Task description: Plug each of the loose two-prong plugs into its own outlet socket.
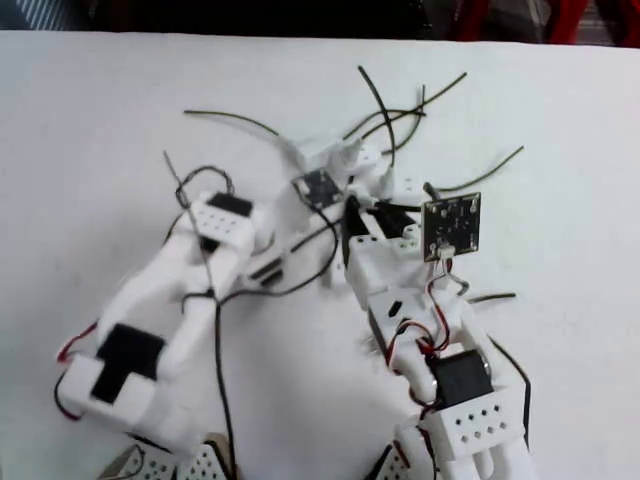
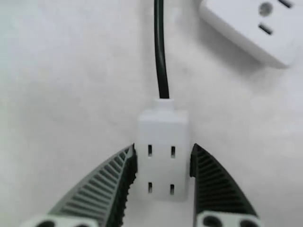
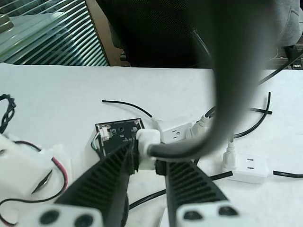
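My left gripper point(image 2: 163, 156) is shut on a white outlet socket point(image 2: 163, 127) that lies flat on the table, slots facing up. Its fingers point(image 2: 113, 179) press both sides, and a black cord point(image 2: 161, 52) runs away from it. A second white socket point(image 2: 255, 28) lies farther off. My right gripper point(image 3: 147, 157) is shut on a white two-prong plug point(image 3: 147, 139), held above the table; its thick dark cord point(image 3: 236, 71) arcs up close past the camera. In the high view both grippers meet at the table's middle, the left gripper point(image 1: 340, 160) beside the right gripper point(image 1: 375, 215).
Beyond the held plug lie a white socket point(image 3: 177, 134) and another socket block point(image 3: 248, 165) with a plug standing in it. Loose black cords point(image 1: 400, 110) spread across the far half of the white table point(image 1: 90, 130). Dark chairs stand past the far edge.
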Action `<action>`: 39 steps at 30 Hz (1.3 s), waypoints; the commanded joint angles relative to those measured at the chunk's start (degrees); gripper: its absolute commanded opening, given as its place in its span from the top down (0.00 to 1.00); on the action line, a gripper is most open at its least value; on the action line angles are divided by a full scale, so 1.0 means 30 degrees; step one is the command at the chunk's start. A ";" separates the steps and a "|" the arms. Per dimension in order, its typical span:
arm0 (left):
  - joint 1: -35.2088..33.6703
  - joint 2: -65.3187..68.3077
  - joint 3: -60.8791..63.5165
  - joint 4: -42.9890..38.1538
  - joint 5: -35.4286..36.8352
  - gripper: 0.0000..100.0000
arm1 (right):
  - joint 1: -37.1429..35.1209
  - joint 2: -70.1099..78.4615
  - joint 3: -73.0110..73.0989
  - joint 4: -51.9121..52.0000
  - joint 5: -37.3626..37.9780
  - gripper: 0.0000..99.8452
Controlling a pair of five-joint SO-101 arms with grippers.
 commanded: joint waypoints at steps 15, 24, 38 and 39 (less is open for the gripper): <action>-0.2799 -0.6637 -0.2227 0.4366 0.1055 0.72 | 0.1070 -0.0337 -0.0322 -0.0308 0.0615 0.98; -0.6198 -1.4520 0.2637 0.4308 0.4103 0.72 | -0.0454 -0.0278 -0.0791 0.1216 0.1612 0.98; -1.1648 -2.1084 1.4828 -0.3868 0.5245 0.72 | -0.5700 0.8894 -0.4337 0.3326 0.2403 0.98; -1.1766 -2.1143 1.5326 -0.4308 0.5245 0.72 | -0.5934 0.9568 -0.4659 0.3297 0.2374 0.98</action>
